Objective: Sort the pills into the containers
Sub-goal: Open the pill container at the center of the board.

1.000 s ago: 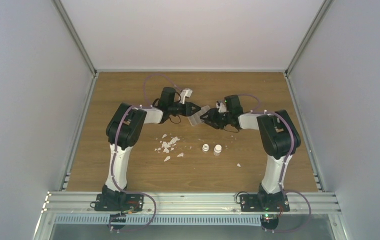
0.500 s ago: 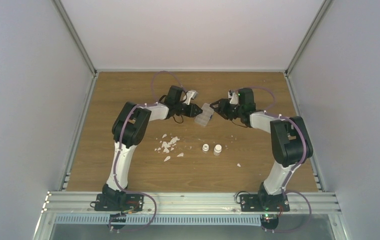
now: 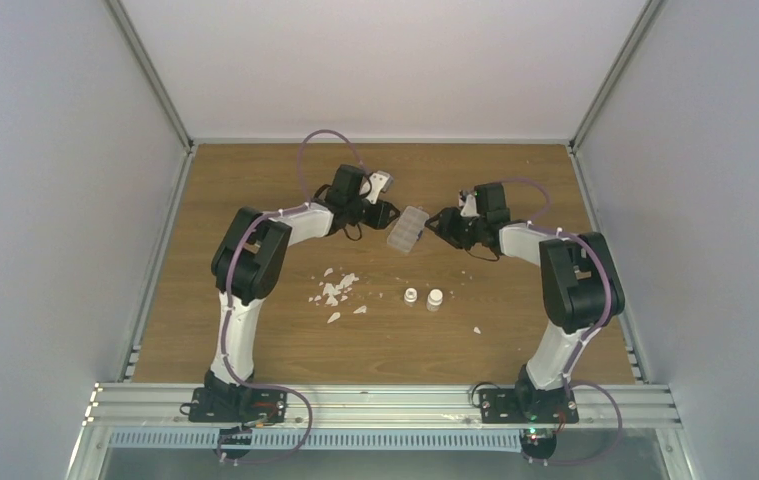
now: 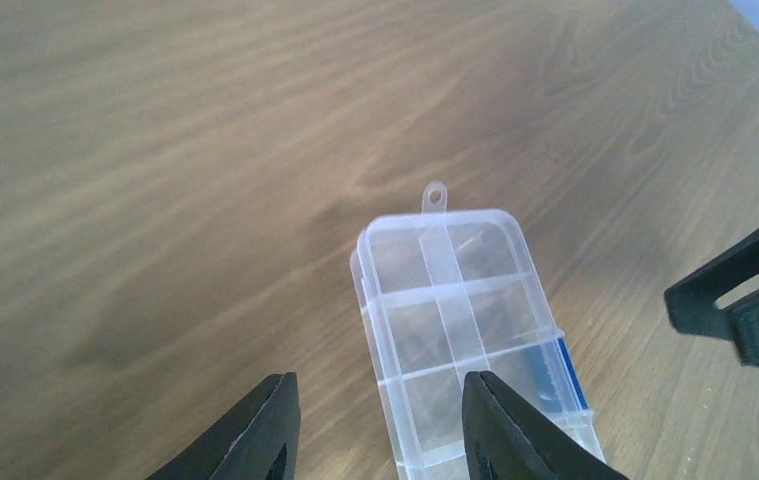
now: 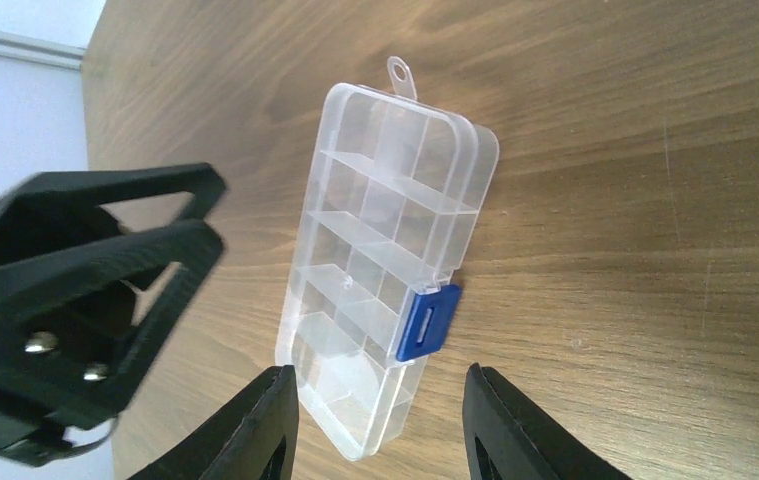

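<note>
The clear organiser box lies flat on the wooden table between my two grippers, lid down and blue latch closed. My left gripper stands open just left of it. In the left wrist view the box reaches in between the open left gripper, its right finger over the box's near end. My right gripper is open just right of the box. In the right wrist view the box has its near corner between the open right gripper. No pills show in any view.
White flakes are scattered on the table nearer the arm bases. Two small white vials stand to their right. One stray flake lies near the right arm. Grey walls enclose the table on three sides.
The left gripper has opened and let go of the box, which now rests flat on the table. Both grippers have drawn back a little from it.
</note>
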You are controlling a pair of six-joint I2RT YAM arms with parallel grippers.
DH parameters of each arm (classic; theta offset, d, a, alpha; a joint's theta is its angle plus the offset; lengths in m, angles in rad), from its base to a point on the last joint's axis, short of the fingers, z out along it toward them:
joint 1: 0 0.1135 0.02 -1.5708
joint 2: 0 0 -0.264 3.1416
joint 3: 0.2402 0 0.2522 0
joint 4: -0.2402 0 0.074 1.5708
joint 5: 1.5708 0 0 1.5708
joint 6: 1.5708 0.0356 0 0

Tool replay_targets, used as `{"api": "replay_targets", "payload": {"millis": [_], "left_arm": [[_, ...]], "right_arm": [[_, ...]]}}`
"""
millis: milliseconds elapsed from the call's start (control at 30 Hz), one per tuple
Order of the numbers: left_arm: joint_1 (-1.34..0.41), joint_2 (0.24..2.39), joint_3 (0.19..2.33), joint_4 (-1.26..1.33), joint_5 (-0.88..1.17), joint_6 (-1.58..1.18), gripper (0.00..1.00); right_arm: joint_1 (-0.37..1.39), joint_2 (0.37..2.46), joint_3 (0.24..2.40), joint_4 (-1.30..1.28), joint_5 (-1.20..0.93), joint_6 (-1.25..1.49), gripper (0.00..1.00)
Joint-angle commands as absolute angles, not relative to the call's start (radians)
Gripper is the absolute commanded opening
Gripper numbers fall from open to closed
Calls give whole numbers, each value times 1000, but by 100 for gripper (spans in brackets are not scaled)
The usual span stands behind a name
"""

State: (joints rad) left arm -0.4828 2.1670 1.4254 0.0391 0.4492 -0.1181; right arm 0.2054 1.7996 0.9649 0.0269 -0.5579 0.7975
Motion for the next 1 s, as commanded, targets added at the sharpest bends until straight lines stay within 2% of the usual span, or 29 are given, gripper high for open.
{"api": "replay_targets", "payload": {"millis": [0,233,467,967], "left_arm": [[-514,2091,1420,33,329,-36,99],[-586,2112,1489,-137,112,27,99],[-668,2031,1394,-111,-19,39,99],[-744,1992,1251,-3,37,84,99]], "right_arm": [[199,1846,969,12,-554,773,100],[199,1872,957,18,-581,772,100],[198,1870,939,23,-581,764,100],[167,1878,878,53,-624,779,100]]}}
